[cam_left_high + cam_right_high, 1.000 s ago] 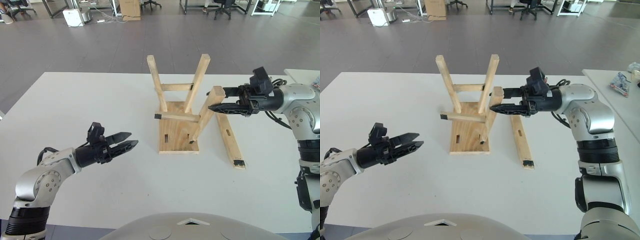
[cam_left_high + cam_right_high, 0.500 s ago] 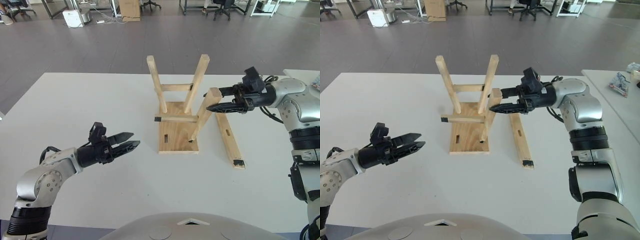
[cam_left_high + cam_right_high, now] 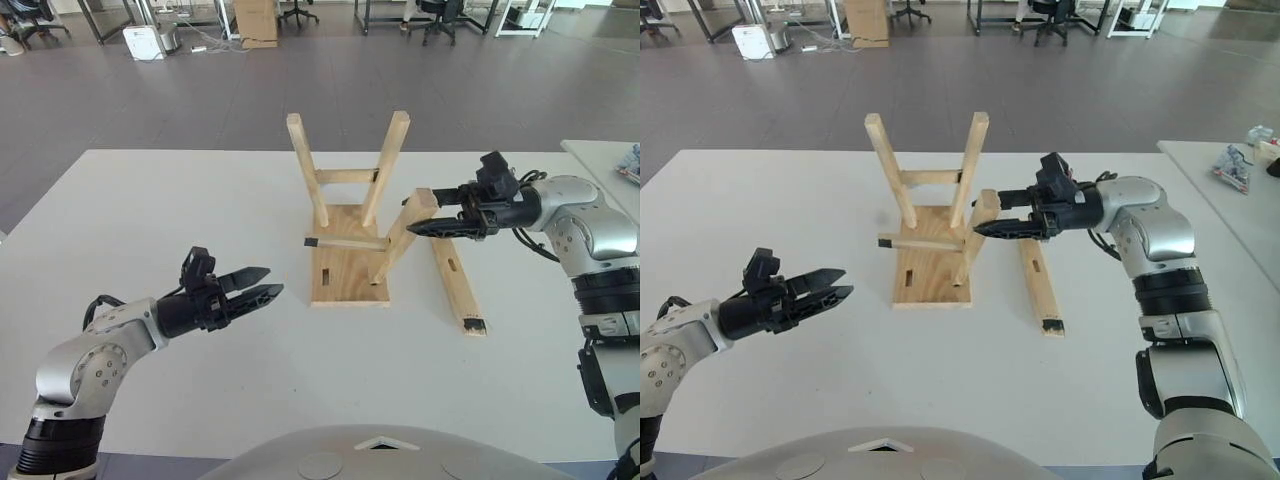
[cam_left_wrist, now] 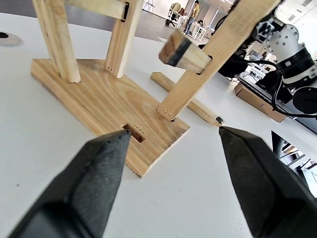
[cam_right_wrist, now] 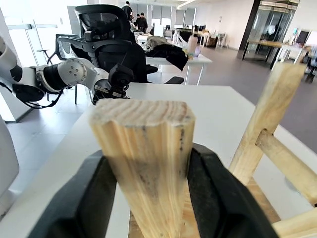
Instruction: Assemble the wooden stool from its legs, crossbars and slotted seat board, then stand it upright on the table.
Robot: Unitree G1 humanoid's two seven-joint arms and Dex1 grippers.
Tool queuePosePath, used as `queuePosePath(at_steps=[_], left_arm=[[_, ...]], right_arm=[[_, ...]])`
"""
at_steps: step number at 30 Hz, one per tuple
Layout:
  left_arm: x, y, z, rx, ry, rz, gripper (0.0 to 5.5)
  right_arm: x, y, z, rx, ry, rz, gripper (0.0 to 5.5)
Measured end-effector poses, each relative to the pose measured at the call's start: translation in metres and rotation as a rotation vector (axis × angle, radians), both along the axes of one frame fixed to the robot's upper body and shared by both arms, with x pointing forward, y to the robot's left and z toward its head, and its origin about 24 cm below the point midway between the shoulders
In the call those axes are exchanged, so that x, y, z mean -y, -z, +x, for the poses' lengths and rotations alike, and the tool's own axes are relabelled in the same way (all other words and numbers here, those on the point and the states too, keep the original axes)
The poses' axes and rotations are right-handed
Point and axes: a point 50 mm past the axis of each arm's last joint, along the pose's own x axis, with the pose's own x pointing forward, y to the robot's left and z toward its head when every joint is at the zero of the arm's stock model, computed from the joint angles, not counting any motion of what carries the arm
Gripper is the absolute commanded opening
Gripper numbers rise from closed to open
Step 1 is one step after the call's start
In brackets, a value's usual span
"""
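Stool, partly assembled, upside down at the middle of the white table. Its seat board lies flat. Two upright legs rise from the board's far end, leaning slightly apart, and a crossbar joins them about halfway up. A third leg stands in the near right corner of the board, tilted away to the right. A second crossbar sticks out of it to the left, its dark-tipped free end hanging well above the board. An open slot shows in the board near its left corner.

A loose leg lies flat on the table just to the right of the board, dark tip toward the near edge.

Right gripper: reaching in from the right, jaws clamped on the upper end of the third leg, one finger on each side of the wood.

Left gripper: above the table at the near left, well apart from the board, jaws spread and holding nothing, tips pointing toward the stool.
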Motion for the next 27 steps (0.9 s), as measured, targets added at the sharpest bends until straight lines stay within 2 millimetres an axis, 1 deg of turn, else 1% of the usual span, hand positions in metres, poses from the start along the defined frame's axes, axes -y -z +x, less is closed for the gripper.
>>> queuePosePath(at_steps=[5, 13, 16, 18, 19, 20, 21, 22, 25, 27], left_arm=[[0.002, 0.001, -0.001, -0.001, -0.007, -0.014, 3.31], [0.004, 0.004, -0.006, -0.014, -0.007, -0.020, 3.31], [0.005, 0.005, -0.006, -0.013, -0.007, -0.027, 3.31], [0.006, 0.005, -0.007, -0.013, -0.008, -0.034, 3.31], [0.006, 0.005, -0.007, -0.013, -0.009, -0.035, 3.31], [0.006, 0.005, -0.007, -0.013, -0.009, -0.035, 3.31], [0.006, 0.006, -0.007, -0.012, -0.010, -0.036, 3.31], [0.006, 0.005, -0.007, -0.007, -0.012, -0.036, 3.31], [0.007, 0.007, -0.007, -0.009, -0.010, -0.033, 3.31], [0.007, 0.008, -0.008, -0.012, -0.013, -0.033, 3.31]], right_arm=[[0.000, -0.001, 0.001, -0.009, -0.009, -0.025, 2.03], [-0.003, -0.004, -0.002, 0.031, 0.002, -0.043, 2.03], [-0.009, -0.006, -0.004, 0.035, -0.001, -0.061, 2.03], [-0.012, -0.007, -0.004, 0.001, 0.004, -0.076, 2.03], [-0.013, -0.009, -0.004, -0.019, 0.004, -0.089, 2.40], [-0.013, -0.009, -0.004, -0.038, 0.003, -0.100, 2.57], [-0.014, 0.002, -0.007, -0.131, -0.008, -0.142, 2.88], [-0.016, 0.015, -0.010, -0.217, -0.011, -0.172, 2.99], [-0.020, 0.046, -0.019, -0.379, -0.010, -0.239, 3.65], [-0.014, 0.072, -0.026, -0.492, 0.032, -0.312, 4.00]])
